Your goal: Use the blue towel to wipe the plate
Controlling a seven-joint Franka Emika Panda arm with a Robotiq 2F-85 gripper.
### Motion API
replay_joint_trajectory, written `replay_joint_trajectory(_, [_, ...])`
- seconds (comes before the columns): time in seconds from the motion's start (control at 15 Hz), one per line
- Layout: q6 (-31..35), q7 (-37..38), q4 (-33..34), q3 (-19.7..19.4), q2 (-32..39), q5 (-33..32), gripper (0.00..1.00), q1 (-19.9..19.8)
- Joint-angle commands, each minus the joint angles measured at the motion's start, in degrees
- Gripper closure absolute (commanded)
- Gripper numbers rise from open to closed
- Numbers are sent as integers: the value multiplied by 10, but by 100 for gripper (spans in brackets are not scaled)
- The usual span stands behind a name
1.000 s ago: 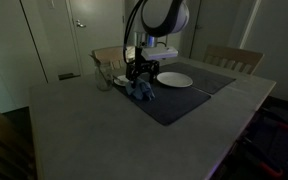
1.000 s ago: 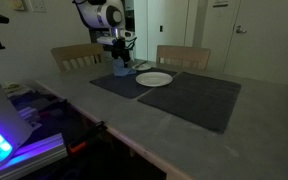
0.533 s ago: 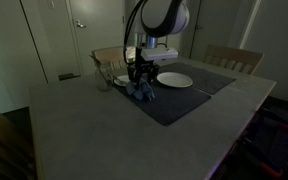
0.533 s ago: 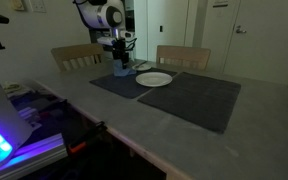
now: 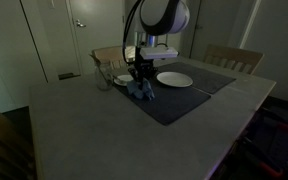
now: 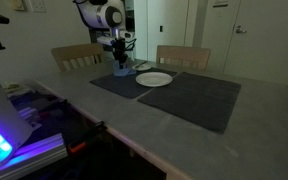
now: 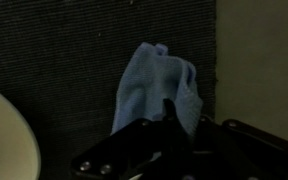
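The gripper [image 7: 170,128] is clamped on the blue towel [image 7: 154,85] — bunched on the dark placemat [image 7: 54,50], left of the plate [image 5: 174,79].

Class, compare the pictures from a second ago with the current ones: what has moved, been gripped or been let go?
The gripper has closed on the towel. The gripper is at the same spot, low over the towel. In the wrist view its fingers appear closed on the bunched cloth. The plate lies where it was on the mat, unwiped.
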Motion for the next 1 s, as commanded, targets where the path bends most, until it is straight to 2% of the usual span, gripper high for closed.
replay_joint_trajectory(0.0, [-3, -10, -1, 7, -3, 22, 100, -10])
replay_joint_trajectory(0.4, [-28, -28, -2, 6, -21, 26, 98, -22])
replay_joint_trajectory(0.93, [-87, -27, 17, -29, -69, -21, 98, -29])
